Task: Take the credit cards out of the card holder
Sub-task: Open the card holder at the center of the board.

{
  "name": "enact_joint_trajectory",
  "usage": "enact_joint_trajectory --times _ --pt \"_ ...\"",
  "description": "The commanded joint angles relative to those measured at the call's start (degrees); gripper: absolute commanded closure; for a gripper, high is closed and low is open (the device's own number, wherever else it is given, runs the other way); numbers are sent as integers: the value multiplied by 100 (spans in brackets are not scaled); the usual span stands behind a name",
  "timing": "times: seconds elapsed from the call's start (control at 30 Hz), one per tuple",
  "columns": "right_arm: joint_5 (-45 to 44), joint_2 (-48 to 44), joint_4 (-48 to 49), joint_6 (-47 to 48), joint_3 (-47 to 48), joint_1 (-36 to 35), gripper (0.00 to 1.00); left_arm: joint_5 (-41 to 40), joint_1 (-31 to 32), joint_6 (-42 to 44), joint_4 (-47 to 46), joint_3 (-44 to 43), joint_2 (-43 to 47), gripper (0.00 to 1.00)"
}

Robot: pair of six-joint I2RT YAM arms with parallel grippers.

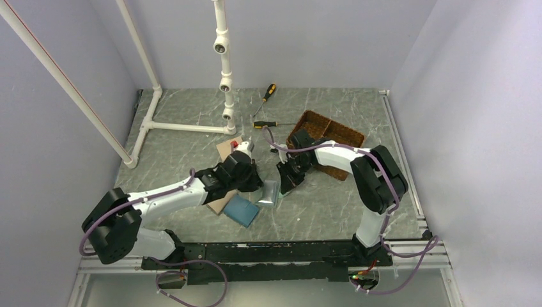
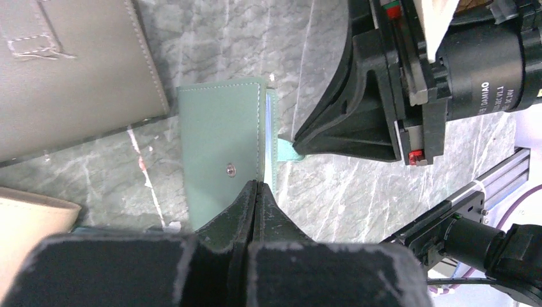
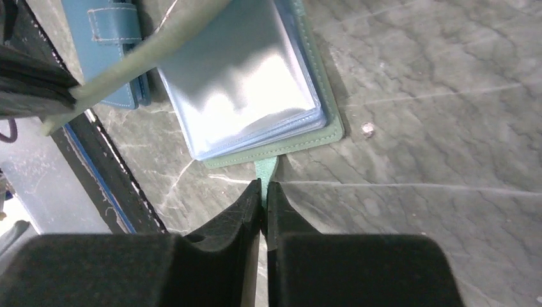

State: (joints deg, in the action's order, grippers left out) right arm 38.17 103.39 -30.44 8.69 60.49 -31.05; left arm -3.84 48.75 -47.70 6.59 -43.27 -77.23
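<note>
The sage-green card holder (image 1: 269, 192) lies on the marble table between my two grippers. My left gripper (image 2: 257, 187) is shut on the snap-side cover (image 2: 217, 147), which it holds lifted; that cover (image 3: 147, 57) crosses the right wrist view as a pale band. Glossy clear sleeves (image 3: 243, 77) are exposed inside, glaring pale blue. My right gripper (image 3: 264, 187) is shut on the small green strap tab (image 3: 266, 167) at the holder's edge (image 3: 326, 121). The credit cards are hidden.
A blue wallet (image 1: 241, 210) lies just left of the holder. Beside it are a grey-brown wallet (image 2: 70, 70) and a tan one (image 2: 25, 224). Behind the right arm stands a woven basket (image 1: 326, 137), with two screwdrivers (image 1: 265, 125) and a white pipe frame (image 1: 185, 126) farther back.
</note>
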Motion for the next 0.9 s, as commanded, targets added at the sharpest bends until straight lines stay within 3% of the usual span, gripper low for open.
enact_joint_trajectory --times 0.0,0.23,0.53,0.73,0.87 --pt "-287 -346 -114 206 261 114 97 246 -243 -169 -300 227 450 100" --pt "-754 -778 -181 583 103 461 100 690 -852 -149 -333 620 684 100" --pt "-1404 -561 -219 731 61 477 100 1013 -1175 140 -241 670 -432 100" --pt "-1416 -614 -235 790 77 473 78 707 -1180 278 391 377 -334 99" --pt "-1114 -789 -278 844 115 476 64 1056 -1175 487 208 412 317 77"
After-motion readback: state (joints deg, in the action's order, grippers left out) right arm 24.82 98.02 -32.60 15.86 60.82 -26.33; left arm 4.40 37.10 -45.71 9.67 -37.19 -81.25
